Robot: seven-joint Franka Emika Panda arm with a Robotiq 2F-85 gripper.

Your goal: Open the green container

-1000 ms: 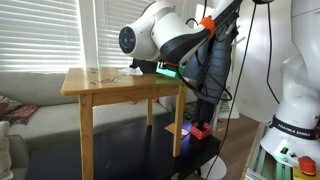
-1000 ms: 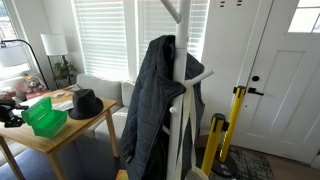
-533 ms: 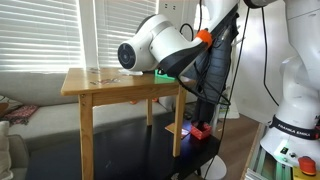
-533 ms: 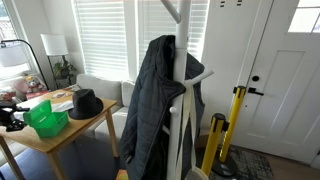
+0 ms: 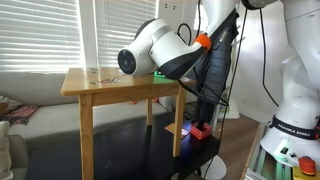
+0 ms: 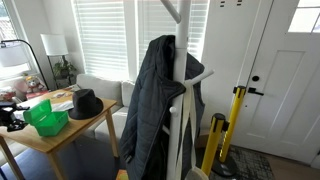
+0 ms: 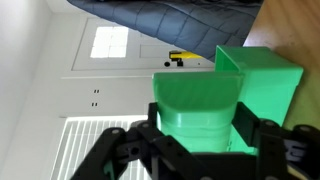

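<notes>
The green container [image 6: 46, 119] stands on the wooden table [image 6: 75, 130] near its left end. My gripper [image 6: 13, 117] reaches in from the left edge and is at the container's side. In the wrist view my gripper [image 7: 197, 132] has both black fingers closed on the sides of the green lid [image 7: 196, 100], which is tilted away from the box body [image 7: 268, 82]. In an exterior view only a sliver of the green container [image 5: 160, 74] shows behind my arm, and the gripper is hidden.
A black hat [image 6: 86, 104] lies on the table right of the container. A white coat rack with a dark jacket [image 6: 158, 100] stands close beside the table. The table's front edge [image 5: 110, 90] is near my arm. A yellow pole [image 6: 236, 122] stands by the door.
My wrist has turned slightly. The green container's outline has changed as the held lid tilted.
</notes>
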